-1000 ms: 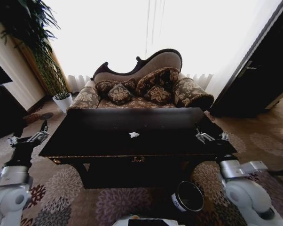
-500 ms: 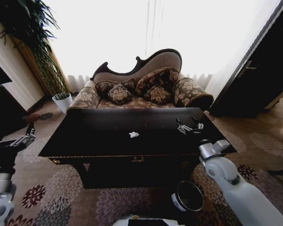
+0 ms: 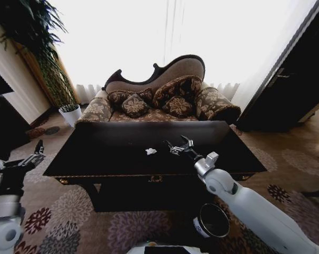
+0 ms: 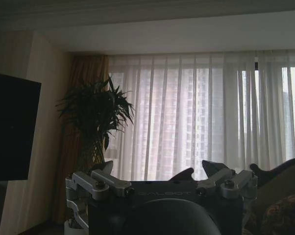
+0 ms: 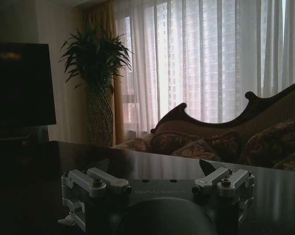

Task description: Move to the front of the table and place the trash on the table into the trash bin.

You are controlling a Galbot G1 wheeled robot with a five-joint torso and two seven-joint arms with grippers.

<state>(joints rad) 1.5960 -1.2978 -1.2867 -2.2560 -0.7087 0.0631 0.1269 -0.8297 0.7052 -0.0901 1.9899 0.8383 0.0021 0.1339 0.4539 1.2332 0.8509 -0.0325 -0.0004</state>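
A single piece of trash, a small crumpled white paper wad [image 3: 151,151], lies near the middle of the black glossy table [image 3: 106,156]. My right gripper [image 3: 178,144] hovers open over the tabletop, just right of the wad and apart from it. In the right wrist view the right gripper [image 5: 155,169] has spread fingers with nothing between them, above the dark tabletop [image 5: 35,161]. My left gripper [image 3: 36,152] hangs open beyond the table's left end, and the left gripper [image 4: 157,171] faces the curtains. The round black trash bin [image 3: 212,221] stands on the carpet below the table's front right.
A patterned sofa [image 3: 159,100] with cushions stands right behind the table. A tall plant in a white pot [image 3: 70,114] is at the back left. Dark furniture [image 3: 3,124] flanks the left, a dark door [image 3: 292,84] the right. Patterned carpet surrounds the table.
My right arm has swung from the table's right end leftward across the top, stopping beside the paper wad. The left gripper dipped outward and came back slightly. The wad has not moved.
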